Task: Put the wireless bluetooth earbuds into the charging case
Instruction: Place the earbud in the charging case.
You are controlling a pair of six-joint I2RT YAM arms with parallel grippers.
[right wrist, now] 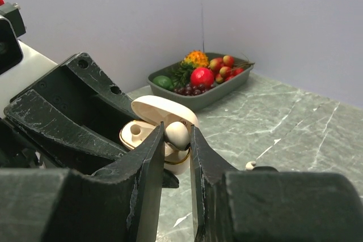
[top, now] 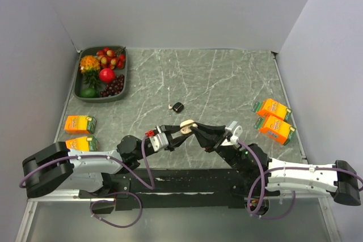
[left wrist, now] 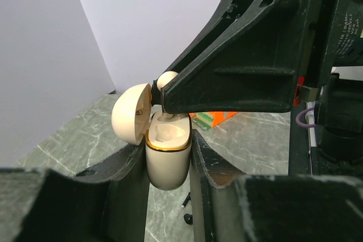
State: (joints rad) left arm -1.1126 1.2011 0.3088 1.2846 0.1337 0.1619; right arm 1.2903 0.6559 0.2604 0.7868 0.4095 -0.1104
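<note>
The charging case [left wrist: 167, 160] is cream with a gold rim, and its lid [left wrist: 131, 113] is swung open toward the back. My left gripper [left wrist: 168, 148] is shut on the case body and holds it upright above the table. My right gripper [right wrist: 177, 131] is shut on a cream earbud [right wrist: 177, 133], which sits at the case's rim over one socket. The other socket [right wrist: 135, 130] looks empty. From above, both grippers meet at the case [top: 187, 123] near the table's front middle.
A small pale piece [top: 170, 105] lies on the table beside a small black object [top: 178, 106], behind the grippers. A grey tray of fruit [top: 121, 77] stands at the back left. Orange cartons lie at the left [top: 79, 124] and right [top: 273, 108].
</note>
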